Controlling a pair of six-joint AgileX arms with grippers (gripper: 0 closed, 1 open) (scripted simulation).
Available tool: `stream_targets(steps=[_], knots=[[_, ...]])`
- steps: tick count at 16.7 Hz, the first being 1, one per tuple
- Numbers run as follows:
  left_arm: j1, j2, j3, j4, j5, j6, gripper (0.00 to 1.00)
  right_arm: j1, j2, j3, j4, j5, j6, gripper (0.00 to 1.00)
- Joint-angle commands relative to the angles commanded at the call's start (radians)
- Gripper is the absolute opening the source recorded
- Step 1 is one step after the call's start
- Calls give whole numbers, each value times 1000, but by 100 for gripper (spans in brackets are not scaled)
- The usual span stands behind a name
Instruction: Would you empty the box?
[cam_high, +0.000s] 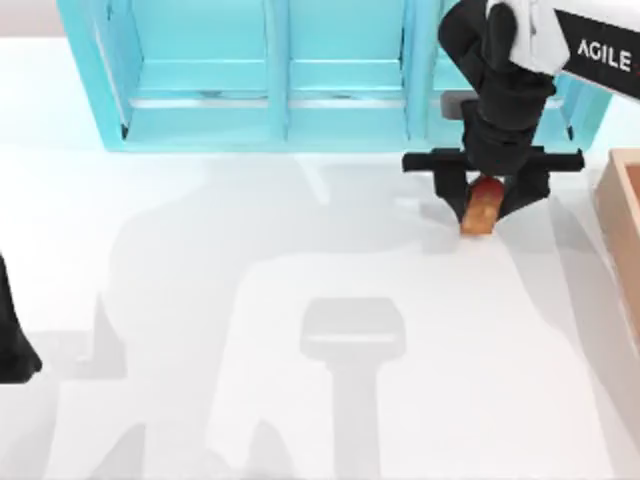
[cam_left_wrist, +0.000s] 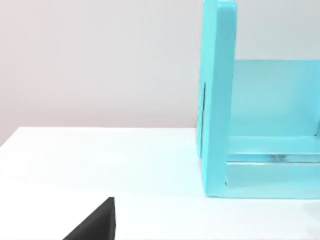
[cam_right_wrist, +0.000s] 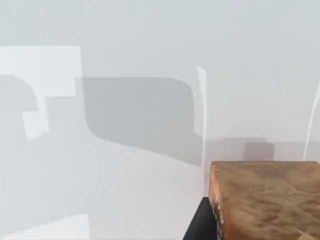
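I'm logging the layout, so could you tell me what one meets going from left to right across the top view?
Left arm parked at the left edge → turquoise shelf unit → right gripper holding a brown block → box at the right edge.

Right arm (cam_high: 510, 60), AgileX: matte black segmented body, rounded housings; white upper link w/ black panel, white lettering "AGILE" visible at frame edge. Wrist ends in wide flat black crossbar. Right gripper (cam_high: 484, 205): two black tapered fingers (cam_high: 527, 190) below crossbar.
Left arm (cam_high: 12, 345): plain matte black, angular form, no markings visible, at desk's left edge. Black angular wedge-shaped part (cam_left_wrist: 97, 222), flat-faced, in left wrist view.
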Motion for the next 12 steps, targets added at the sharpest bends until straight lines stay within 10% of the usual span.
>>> stream_targets(steps=[4, 12], knots=[[0, 0, 0, 0, 0, 0, 100, 0, 2, -8, 10, 0, 0, 0], [0, 0, 0, 0, 0, 0, 100, 0, 2, -8, 10, 0, 0, 60]])
